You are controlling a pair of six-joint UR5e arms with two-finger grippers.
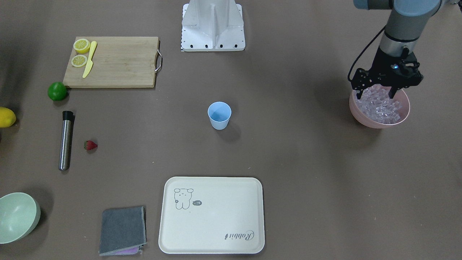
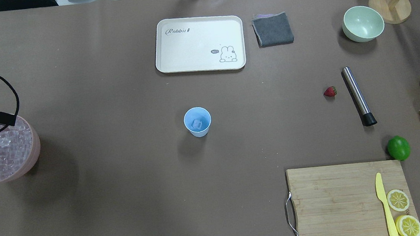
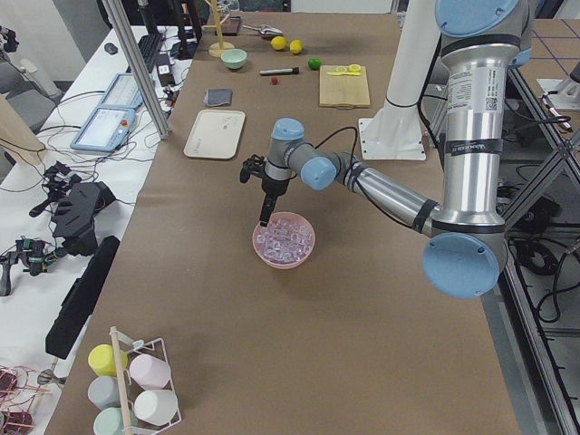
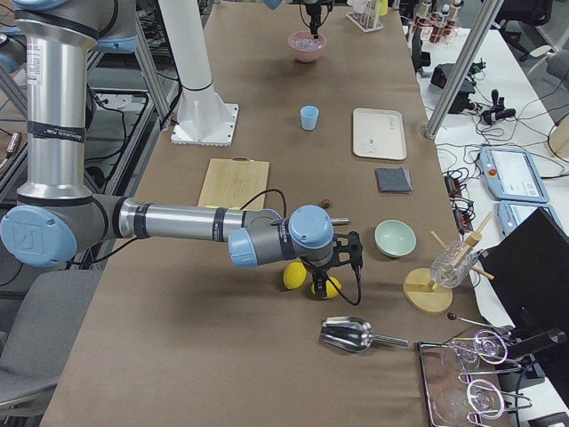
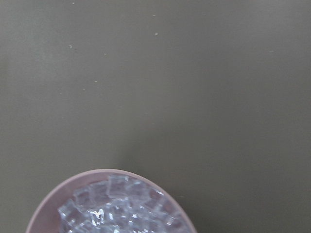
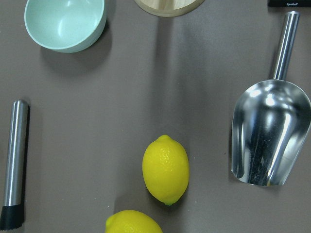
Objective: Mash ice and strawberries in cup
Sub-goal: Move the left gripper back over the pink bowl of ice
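Note:
The light blue cup (image 1: 219,115) stands upright mid-table, and the overhead view shows one clear ice cube (image 2: 197,124) in its bottom. More ice (image 1: 382,106) fills the pink bowl (image 2: 26,166) at the table's left end. My left gripper (image 1: 375,94) hangs open over that bowl, its fingertips (image 1: 359,95) well above the cubes. The strawberry (image 1: 90,145) lies on the table beside a steel muddler (image 1: 66,140). My right gripper (image 4: 320,289) hovers over two lemons (image 6: 165,169); I cannot tell whether it is open or shut.
A cream tray (image 1: 211,249) and a folded grey cloth (image 1: 122,230) lie on the operators' side. A pale green bowl (image 2: 362,23), a lime (image 2: 398,148), a cutting board (image 2: 337,198) with lemon halves and a yellow knife, and a metal scoop (image 6: 269,138) crowd the right end.

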